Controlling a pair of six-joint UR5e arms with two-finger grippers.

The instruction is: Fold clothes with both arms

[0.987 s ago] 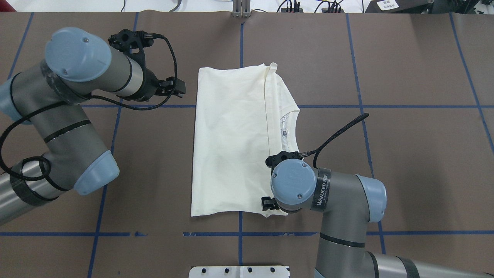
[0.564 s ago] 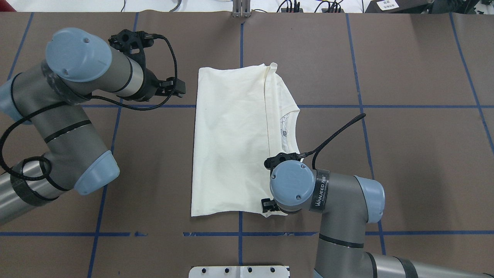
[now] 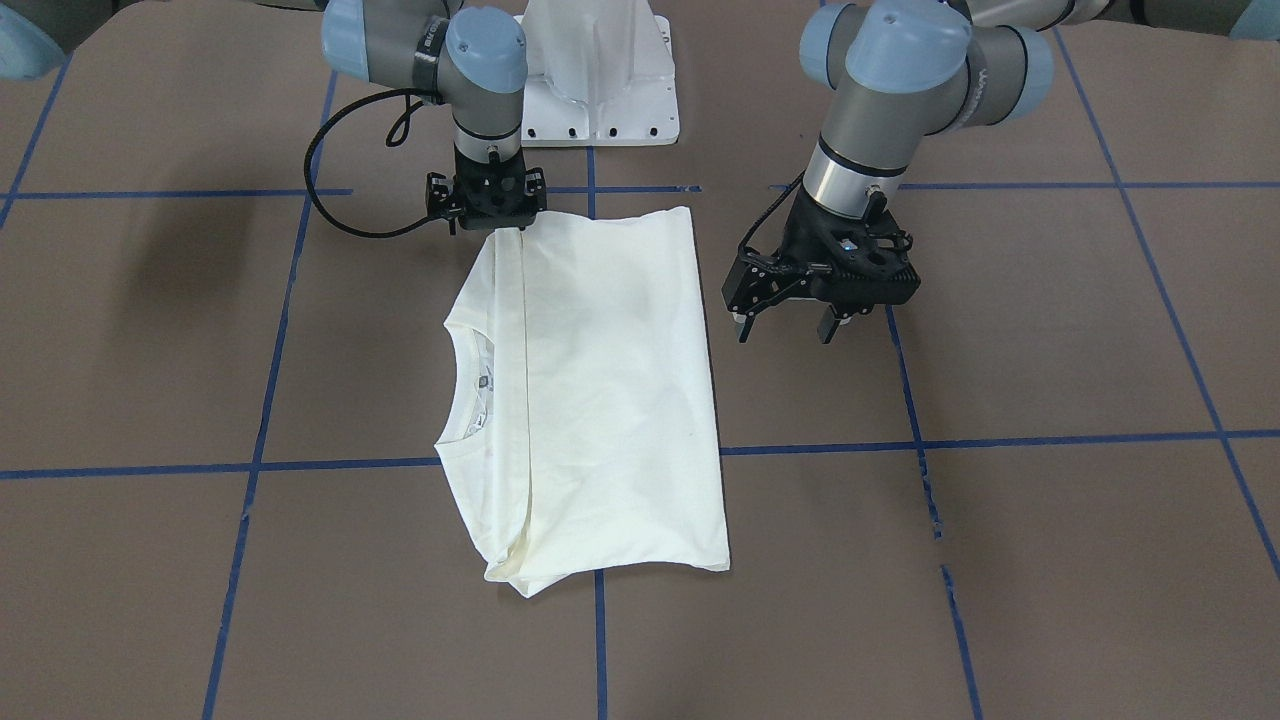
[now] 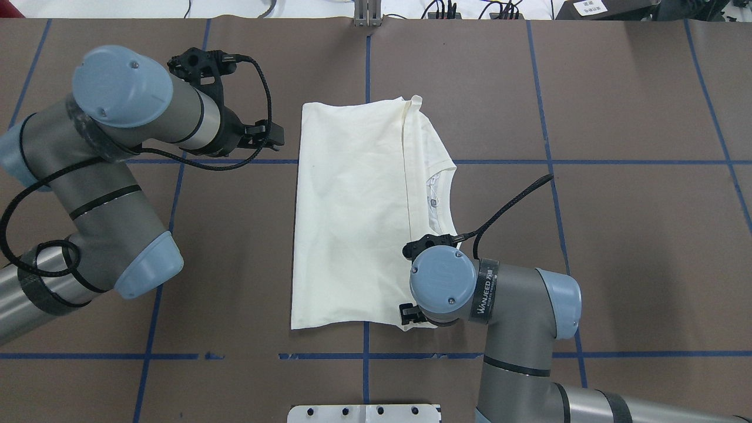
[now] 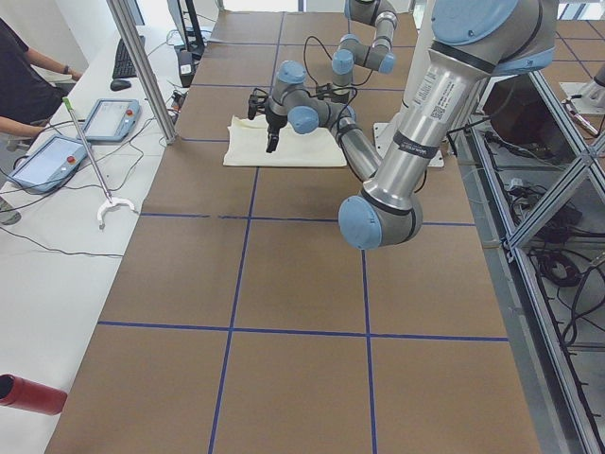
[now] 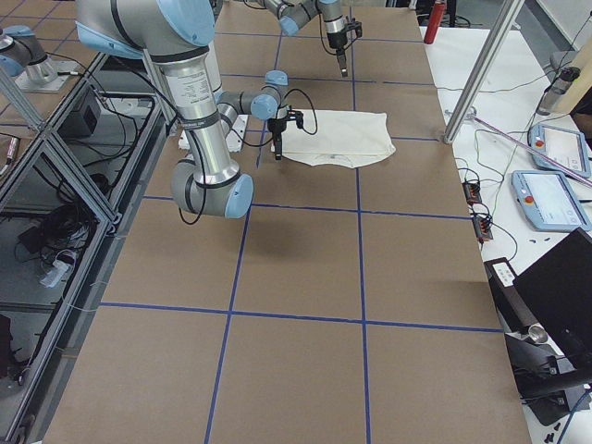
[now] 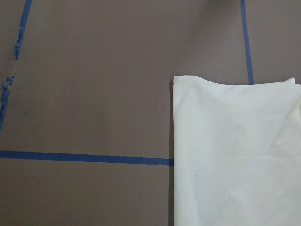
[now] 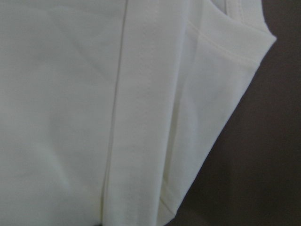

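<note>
The cream long-sleeved T-shirt (image 4: 352, 217) lies flat in the middle of the brown worktop (image 4: 617, 235). It is plain side up and folded to a tall rectangle, with its collar (image 3: 470, 390) showing past the folded flap on the robot's right. The jaws of the left arm (image 3: 850, 170) stand wide open and empty, hovering over bare worktop just beside the shirt's left edge. The jaws of the right arm (image 3: 482, 120) point down at the shirt's near right corner. I cannot tell whether they are closed on fabric, since the wrist hides them from above. The risk, as I judge it, is an uneven pick-up. The left jaws could close on nothing, or the right jaws could catch only one ply of the stacked corner. A lift would then peel the layers apart, drag the shirt askew across the blue tape lines (image 4: 505, 161) and undo the fold.
</note>
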